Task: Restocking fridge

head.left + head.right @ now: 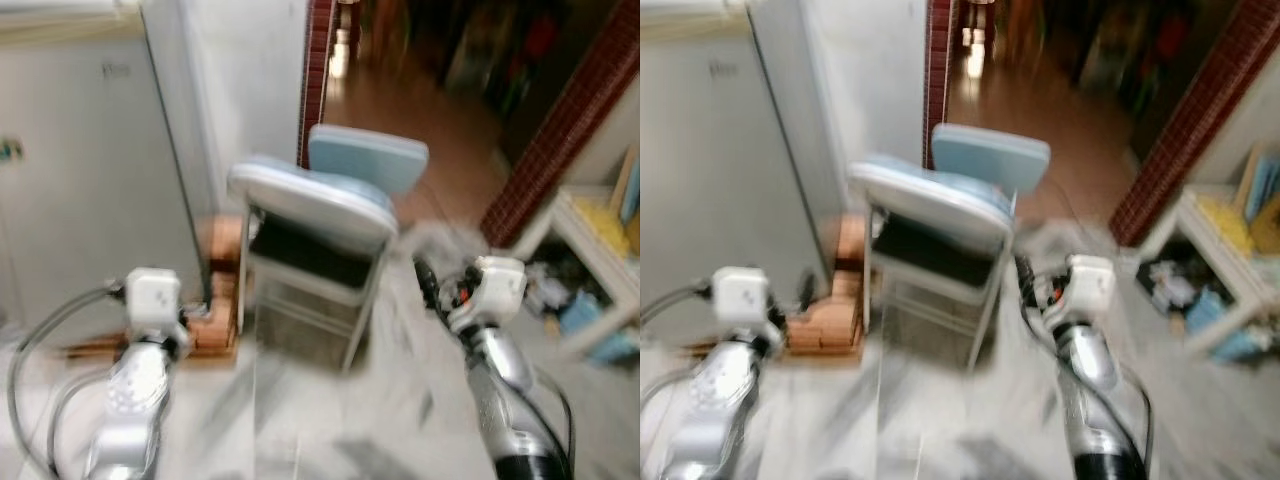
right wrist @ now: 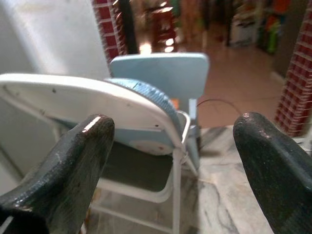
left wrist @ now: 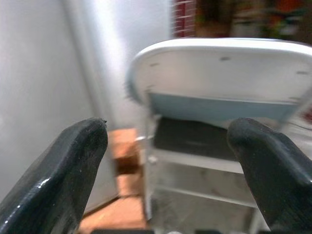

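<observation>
Head views: folding chair [image 1: 315, 215] on marble floor [image 1: 400, 400] beside fridge [image 1: 90, 170].

nothing can be read; a small dark mark on the fridge [image 1: 90, 180] door, upper left, is too blurred.

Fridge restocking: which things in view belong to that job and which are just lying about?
Belongs to the job:
fridge, door shut
left gripper, open, holding nothing
right gripper, open, holding nothing

Just lying about:
folding chair right ahead
blue chair behind it
bricks on the floor beside the fridge
low shelf of clutter on the right
</observation>
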### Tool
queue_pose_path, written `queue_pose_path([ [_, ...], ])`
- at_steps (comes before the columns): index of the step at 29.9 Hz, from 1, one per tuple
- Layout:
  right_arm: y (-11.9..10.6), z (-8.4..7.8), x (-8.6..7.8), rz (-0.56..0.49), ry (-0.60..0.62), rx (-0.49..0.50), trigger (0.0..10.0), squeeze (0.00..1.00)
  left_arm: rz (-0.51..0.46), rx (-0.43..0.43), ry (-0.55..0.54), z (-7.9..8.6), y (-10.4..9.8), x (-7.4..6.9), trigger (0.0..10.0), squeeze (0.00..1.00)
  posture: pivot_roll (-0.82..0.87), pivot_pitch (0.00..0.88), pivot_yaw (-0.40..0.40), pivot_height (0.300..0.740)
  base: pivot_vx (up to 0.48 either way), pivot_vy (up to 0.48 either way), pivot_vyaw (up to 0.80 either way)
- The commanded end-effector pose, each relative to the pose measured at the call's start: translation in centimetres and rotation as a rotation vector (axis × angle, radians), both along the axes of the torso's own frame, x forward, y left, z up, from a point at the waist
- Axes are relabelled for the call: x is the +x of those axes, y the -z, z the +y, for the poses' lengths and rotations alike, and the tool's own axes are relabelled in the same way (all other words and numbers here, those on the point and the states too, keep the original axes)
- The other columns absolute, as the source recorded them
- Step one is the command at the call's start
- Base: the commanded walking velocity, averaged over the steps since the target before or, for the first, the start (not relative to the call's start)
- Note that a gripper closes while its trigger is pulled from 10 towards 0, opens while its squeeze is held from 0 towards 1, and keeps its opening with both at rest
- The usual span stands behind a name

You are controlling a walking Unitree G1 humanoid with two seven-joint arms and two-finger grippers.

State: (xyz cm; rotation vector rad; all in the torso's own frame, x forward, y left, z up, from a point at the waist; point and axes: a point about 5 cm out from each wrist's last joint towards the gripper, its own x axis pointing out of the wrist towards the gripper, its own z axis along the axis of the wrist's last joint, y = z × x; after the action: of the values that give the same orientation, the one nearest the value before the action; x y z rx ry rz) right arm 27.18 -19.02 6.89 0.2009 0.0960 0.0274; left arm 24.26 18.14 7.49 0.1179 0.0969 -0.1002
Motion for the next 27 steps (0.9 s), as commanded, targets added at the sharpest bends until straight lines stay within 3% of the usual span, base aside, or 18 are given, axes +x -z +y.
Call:
queue_pose_path([
  [1, -0.4, 0.5, 0.3, -0.022, -0.010, 0.004, 10.0, 0.00, -0.032, 0.033, -0.011, 0.9, -0.7, 0.2, 10.0, 0.00, 0.03, 0.000, -0.046, 0.740, 0.000, 0.480, -0.49],
  [10, -0.3, 0.4, 0.2, -0.021, -0.001, 0.009, 10.0, 0.00, -0.035, 0.038, -0.030, 1.2, -0.9, 0.6, 10.0, 0.00, 0.03, 0.000, -0.042, 0.740, 0.000, 0.480, -0.46],
  [27, -0.8, 0.7, 1.2, -0.046, -0.015, 0.002, 10.0, 0.00, -0.046, 0.024, 0.026, -0.2, -0.9, 1.1, 10.0, 0.00, 0.03, 0.003, -0.033, 0.740, 0.000, 0.480, 0.00],
])
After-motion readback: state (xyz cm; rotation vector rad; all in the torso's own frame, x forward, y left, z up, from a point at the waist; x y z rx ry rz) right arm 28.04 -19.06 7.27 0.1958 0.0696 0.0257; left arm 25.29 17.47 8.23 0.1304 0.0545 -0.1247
